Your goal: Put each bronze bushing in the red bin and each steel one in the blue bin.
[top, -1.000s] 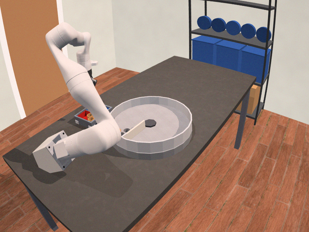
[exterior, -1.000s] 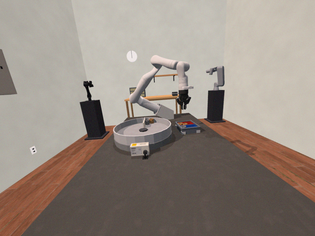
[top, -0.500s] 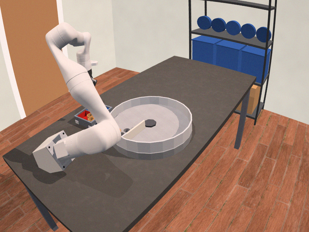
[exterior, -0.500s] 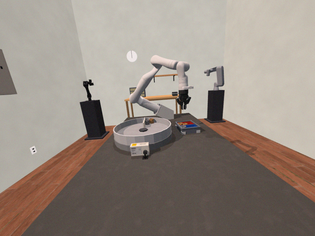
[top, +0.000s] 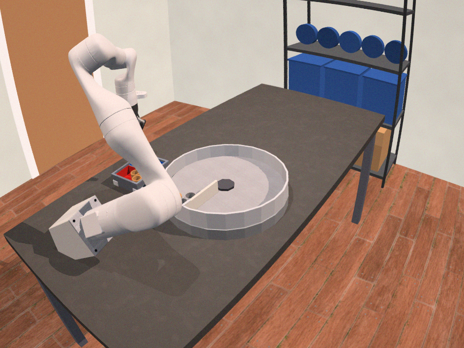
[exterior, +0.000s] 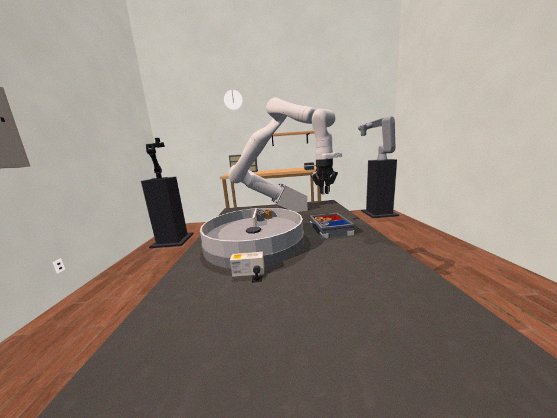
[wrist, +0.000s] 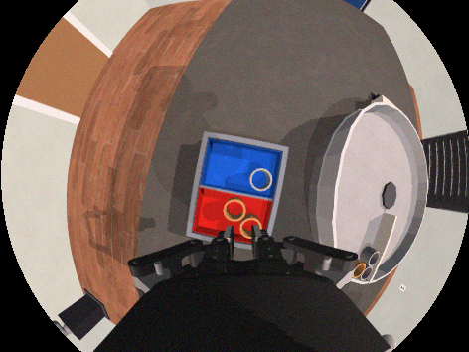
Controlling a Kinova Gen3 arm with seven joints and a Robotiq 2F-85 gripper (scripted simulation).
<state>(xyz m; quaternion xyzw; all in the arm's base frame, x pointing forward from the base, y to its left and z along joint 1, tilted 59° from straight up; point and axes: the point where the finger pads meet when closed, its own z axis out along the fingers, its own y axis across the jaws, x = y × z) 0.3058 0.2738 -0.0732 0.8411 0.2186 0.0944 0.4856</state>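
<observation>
Gripper [top: 141, 123] [exterior: 324, 190] [wrist: 242, 234] empty, fingers slightly apart; off to their side, a bronze bushing [top: 181, 195] [exterior: 268, 214] [wrist: 355, 274] crowds steel, so a sloppy grasp could mis-sort.
</observation>
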